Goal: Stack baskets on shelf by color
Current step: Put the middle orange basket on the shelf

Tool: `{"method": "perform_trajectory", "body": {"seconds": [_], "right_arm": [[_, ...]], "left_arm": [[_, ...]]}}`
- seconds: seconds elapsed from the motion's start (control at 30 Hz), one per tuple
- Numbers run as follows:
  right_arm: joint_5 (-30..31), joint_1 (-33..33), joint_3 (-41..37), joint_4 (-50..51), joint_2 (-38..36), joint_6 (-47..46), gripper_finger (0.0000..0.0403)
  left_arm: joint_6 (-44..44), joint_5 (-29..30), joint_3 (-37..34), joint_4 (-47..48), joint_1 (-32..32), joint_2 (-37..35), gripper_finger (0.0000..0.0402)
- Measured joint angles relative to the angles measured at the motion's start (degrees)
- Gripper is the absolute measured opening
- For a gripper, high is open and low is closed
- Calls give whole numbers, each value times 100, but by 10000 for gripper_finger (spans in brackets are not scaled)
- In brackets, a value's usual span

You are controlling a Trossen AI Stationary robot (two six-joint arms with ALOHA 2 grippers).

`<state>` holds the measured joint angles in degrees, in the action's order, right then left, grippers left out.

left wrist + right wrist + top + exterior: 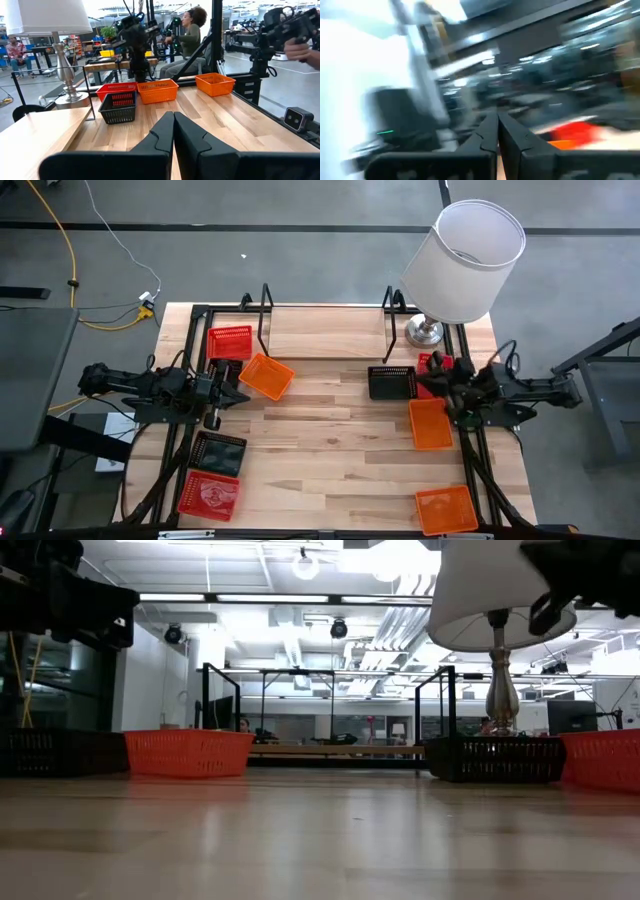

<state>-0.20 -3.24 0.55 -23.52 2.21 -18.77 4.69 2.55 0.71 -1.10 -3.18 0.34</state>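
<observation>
Both grippers are pinched closed, holding nothing. From above, left gripper (237, 394) sits mid-left by an orange basket (267, 376), right gripper (432, 383) mid-right beside a black basket (391, 382); shelf (325, 330) is top center. Left wrist view: closed fingers (162, 132) bottom center.

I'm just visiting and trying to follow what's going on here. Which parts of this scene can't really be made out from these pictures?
- Right wrist view: smeared by motion; behind the shut right gripper a red and an orange patch show, with the blurred room.
- High view: the red basket by the lamp is mostly hidden under the right arm.
- High view: the right gripper is lost against that dark arm.
- Low view: the shelf base is nearly edge-on.
</observation>
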Motion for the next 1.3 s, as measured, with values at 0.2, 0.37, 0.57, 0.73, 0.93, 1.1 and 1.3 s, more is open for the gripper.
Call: {"method": "perform_trajectory", "body": {"seconds": [0.2, 0.37, 0.57, 0.73, 0.93, 1.1, 1.3], "right_arm": [[681, -665, 541, 657, 1107, -622, 1], [1558, -1190, 1698, 2679, 2356, -1336, 22], [1681, -1614, 3391, 6180, 4038, -3334, 77], [1206, -1904, 4243, 7926, 5367, -4768, 112], [1118, -2105, 4470, 8174, 6592, -5749, 122], [1044, -2127, 4386, 8152, 7431, -6352, 122], [1034, -2127, 4359, 7974, 8166, -6521, 122]], "left_arm": [[0, 1, 1, 0, 2, 0, 3], [0, 1, 2, 0, 1, 0, 3], [0, 2, 0, 0, 0, 0, 3], [0, 0, 0, 0, 2, 1, 3], [0, 2, 0, 0, 0, 0, 3], [0, 1, 1, 0, 0, 0, 3], [1, 0, 1, 0, 2, 0, 3]]}}
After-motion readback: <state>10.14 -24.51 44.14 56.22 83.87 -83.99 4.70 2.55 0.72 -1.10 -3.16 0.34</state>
